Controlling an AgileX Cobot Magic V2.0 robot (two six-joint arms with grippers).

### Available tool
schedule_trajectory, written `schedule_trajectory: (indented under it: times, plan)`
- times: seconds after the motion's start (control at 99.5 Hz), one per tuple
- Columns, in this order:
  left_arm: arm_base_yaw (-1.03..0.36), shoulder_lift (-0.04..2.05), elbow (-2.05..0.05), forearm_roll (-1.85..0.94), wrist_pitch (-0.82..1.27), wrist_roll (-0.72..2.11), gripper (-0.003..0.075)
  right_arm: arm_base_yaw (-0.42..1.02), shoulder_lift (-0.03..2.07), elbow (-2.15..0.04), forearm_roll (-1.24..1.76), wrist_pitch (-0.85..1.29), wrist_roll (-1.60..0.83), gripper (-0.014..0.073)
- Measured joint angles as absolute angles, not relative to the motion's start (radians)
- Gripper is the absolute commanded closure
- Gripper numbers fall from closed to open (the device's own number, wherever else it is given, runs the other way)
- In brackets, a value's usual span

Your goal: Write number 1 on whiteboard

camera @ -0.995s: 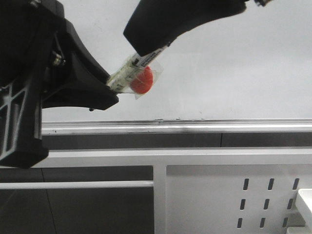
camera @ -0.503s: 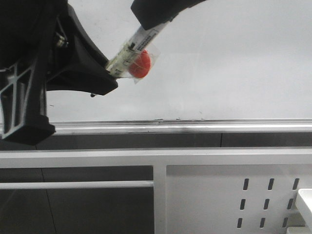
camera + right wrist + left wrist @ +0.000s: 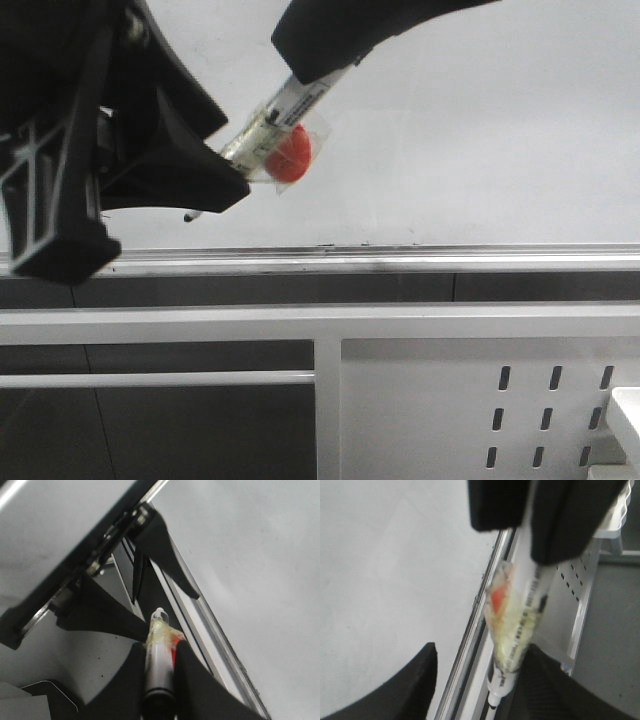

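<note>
The marker (image 3: pixel 285 128) with its red ball (image 3: pixel 291 159) is gripped by the right gripper's (image 3: pixel 160 667) jaws before the whiteboard (image 3: pixel 480 140). The right wrist view shows the left gripper's (image 3: pixel 480 680) jaws parted around the marker's tip. No stroke is seen.

My right gripper (image 3: pixel 160 655) clamps the white marker (image 3: pixel 157 660), red ball (image 3: pixel 174 652) taped at its three o'clock side. Its tip points toward twelve o'clock, near what looks like my left gripper (image 3: pixel 125 600). The whiteboard (image 3: pixel 250 570) and silver rail (image 3: pixel 210 630) lie at three o'clock.
</note>
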State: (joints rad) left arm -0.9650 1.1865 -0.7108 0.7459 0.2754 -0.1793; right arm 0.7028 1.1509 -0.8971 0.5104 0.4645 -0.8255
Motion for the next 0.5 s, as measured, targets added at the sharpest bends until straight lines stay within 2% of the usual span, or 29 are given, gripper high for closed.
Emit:
schedule_trajectory:
  times: [0.171,0.231,0.503]
  plan:
    - [-0.965,1.095,-0.713,0.625,0.275,-0.183,0.0303,0.703,1.151,-0.897,0.514,0.457,-0.824,0.067]
    - [-0.965,1.049,-0.713,0.572,0.274,-0.188,0.0327,0.703,1.151,-0.897,0.514,0.456,-0.81,0.0666]
    - [-0.918,0.8,-0.6,0.495,0.191,-0.358,0.0617,0.703,1.137,-0.842,0.521,0.355,-0.72,0.0661]
